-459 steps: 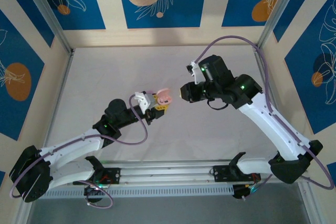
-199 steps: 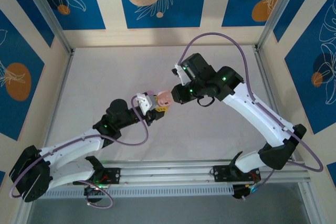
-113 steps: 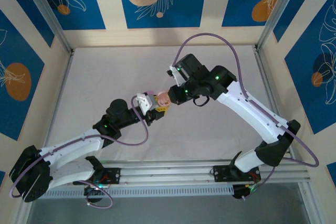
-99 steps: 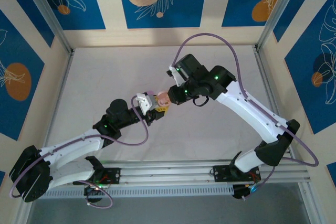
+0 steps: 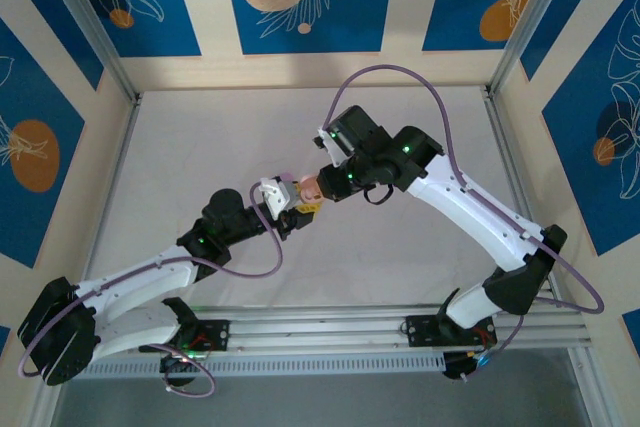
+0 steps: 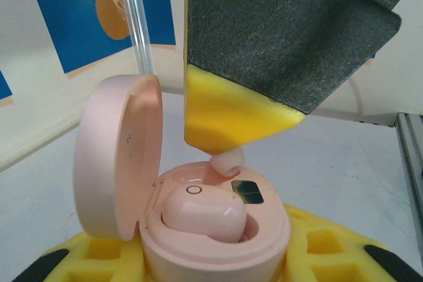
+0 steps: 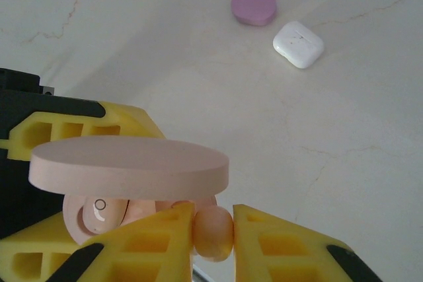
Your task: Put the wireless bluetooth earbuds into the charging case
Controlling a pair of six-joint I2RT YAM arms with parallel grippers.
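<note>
As we look down from above, our right gripper [image 5: 328, 183] has swung in from well apart and now meets the pink charging case [image 5: 311, 188], which the left gripper [image 5: 298, 205] keeps clamped near mid-table.

From the left wrist, the peach-pink earbud [image 6: 225, 161] hangs just over the free socket, beside the seated bud [image 6: 201, 212]; the lid [image 6: 115, 156] stands open.

From the right wrist, our yellow pads [image 7: 158, 239] pinch that earbud, while the purple case [image 7: 253, 6] and white case [image 7: 299, 44] lie close together on the table. We judge that only the final lowering remains.
</note>
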